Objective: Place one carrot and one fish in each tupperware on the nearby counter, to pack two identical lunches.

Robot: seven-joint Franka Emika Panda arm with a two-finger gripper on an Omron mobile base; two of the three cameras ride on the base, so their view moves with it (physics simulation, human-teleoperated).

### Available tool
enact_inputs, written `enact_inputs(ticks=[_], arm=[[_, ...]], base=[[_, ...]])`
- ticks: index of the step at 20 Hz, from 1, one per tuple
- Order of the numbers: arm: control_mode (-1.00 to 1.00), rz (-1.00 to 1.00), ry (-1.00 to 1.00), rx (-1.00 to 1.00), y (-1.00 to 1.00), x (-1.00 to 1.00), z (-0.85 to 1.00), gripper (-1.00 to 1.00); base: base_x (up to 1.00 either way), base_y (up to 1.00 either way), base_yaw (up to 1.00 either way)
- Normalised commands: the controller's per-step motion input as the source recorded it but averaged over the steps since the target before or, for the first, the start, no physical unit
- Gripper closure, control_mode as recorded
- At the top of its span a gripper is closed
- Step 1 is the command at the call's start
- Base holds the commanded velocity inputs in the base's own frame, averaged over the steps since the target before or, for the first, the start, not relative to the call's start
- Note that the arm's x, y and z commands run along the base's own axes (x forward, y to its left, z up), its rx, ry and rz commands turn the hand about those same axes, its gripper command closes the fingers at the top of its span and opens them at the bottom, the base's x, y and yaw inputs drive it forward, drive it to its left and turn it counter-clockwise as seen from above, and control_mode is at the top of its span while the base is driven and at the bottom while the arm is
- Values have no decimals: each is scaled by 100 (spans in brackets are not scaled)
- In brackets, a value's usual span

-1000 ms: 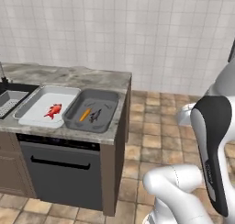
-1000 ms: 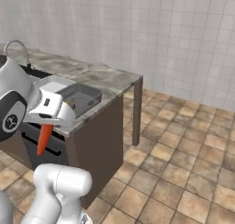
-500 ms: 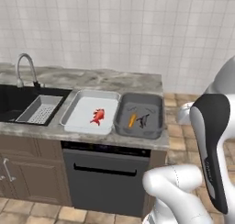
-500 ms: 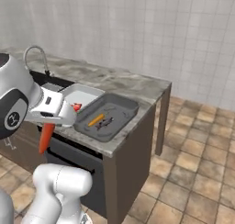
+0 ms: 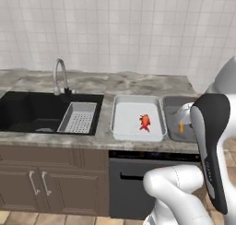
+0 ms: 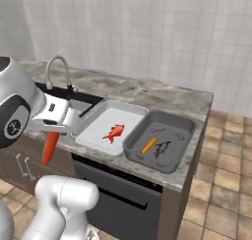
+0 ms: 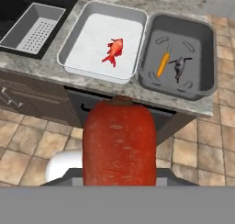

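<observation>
My gripper (image 6: 51,132) is shut on a large red-orange carrot (image 6: 49,146) that hangs below it, in front of the counter. In the hand view this carrot (image 7: 120,144) looms close and hides the fingertips. The pale tupperware (image 7: 94,53) holds a red fish (image 7: 114,50). Right of it, the dark grey tupperware (image 7: 202,58) holds an orange carrot (image 7: 162,64) and a blackish fish (image 7: 180,66). Both trays lie on the counter ahead of and above the held carrot. From the left base camera, my arm covers part of the dark tupperware (image 5: 171,122).
A black sink (image 5: 27,112) with a white perforated basket (image 5: 78,118) and a faucet (image 5: 59,75) lies left of the trays. A dark appliance front (image 6: 118,195) and cabinet doors (image 5: 41,187) stand under the counter. Tiled floor (image 6: 221,195) opens to the right.
The whole scene has slid across both base views, so the base has driven along the counter toward the sink. The carrot stays held in the gripper.
</observation>
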Motion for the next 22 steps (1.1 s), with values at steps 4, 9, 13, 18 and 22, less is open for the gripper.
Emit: enact_inputs(ticks=[4,9,13,18,22], arm=[[100,0,0,0,0,0,0,100],[100,0,0,0,0,0,0,100],[100,0,0,0,0,0,0,100],[-100,0,3,0,26,30,-4,100],[-100,0,4,0,30,71,-17,100]], base=[[34,65,-31],[11,16,-46],[29,24,-38],[19,17,-4],[0,0,0]])
